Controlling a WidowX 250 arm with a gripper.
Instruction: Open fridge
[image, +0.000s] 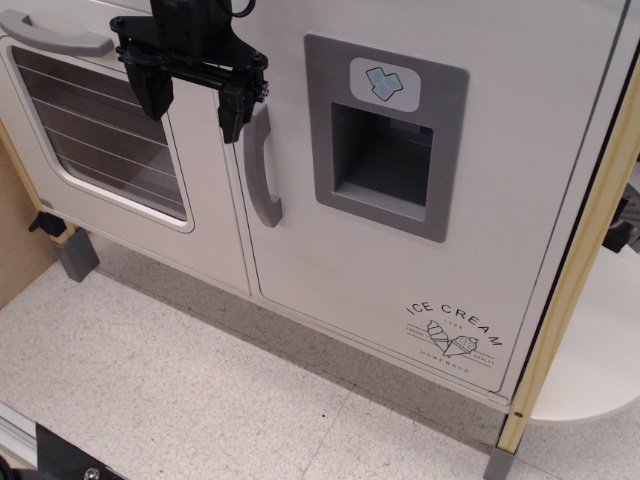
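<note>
The fridge fills the middle and right of the view, a tall white door standing shut, its edges flush with the frame around it. A curved grey handle runs vertically along its left edge, a grey recessed dispenser panel sits to the right of that, and an "ICE CREAM" print with a cone marks the lower right corner. The black gripper hangs at the upper left, its jaws spread apart; the right finger is just beside the top of the handle, and contact cannot be judged. Left of the fridge is a smaller white door with a wire-rack window and a horizontal grey bar. The unit stands on short grey feet over a pale speckled floor. A light wooden post edges the cabinet at the right.
</note>
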